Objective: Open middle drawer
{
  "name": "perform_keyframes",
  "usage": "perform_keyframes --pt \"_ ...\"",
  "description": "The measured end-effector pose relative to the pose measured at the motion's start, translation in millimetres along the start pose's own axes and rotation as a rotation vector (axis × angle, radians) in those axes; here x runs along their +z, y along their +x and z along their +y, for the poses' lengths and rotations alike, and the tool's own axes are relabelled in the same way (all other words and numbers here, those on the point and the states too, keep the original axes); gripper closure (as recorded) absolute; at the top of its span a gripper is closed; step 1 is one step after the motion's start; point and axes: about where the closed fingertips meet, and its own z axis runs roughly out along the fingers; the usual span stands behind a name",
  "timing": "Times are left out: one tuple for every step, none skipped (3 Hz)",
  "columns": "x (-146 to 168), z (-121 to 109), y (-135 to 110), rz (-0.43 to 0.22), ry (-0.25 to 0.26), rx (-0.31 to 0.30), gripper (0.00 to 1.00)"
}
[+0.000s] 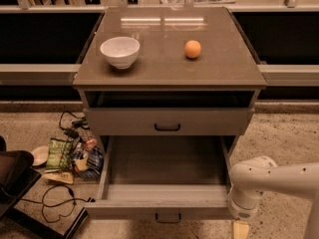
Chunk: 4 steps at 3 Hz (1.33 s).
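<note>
The middle drawer [164, 190] stands pulled far out of the grey cabinet, and its plain grey interior shows with nothing in it. Its small black bar handle [167, 216] is on the front panel at the bottom of the view. The top drawer [167, 121] above it is pushed in. The lowest drawer is hidden under the open one. My white arm [259, 180] comes in from the right. My gripper [240, 230] shows only as a tan tip at the bottom edge, just right of the open drawer's front right corner and not touching the handle.
A white bowl [120, 52] and an orange [193, 49] sit on the cabinet top [169, 63]. Snack packets [75, 156], a plate and black cables [57, 200] lie on the floor to the left. A dark object [12, 176] is at the lower left.
</note>
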Motion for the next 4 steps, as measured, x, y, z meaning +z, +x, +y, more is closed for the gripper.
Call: perform_keyframes --pt "-25 -5 4 -0.036 0.01 -0.06 0.0" --pt "-97 -13 16 -0.103 0.064 -0.103 0.0" --pt "-180 -9 34 -0.146 0.142 -0.165 0.0" --pt "-276 3 48 -0.15 0.222 -0.254 0.0"
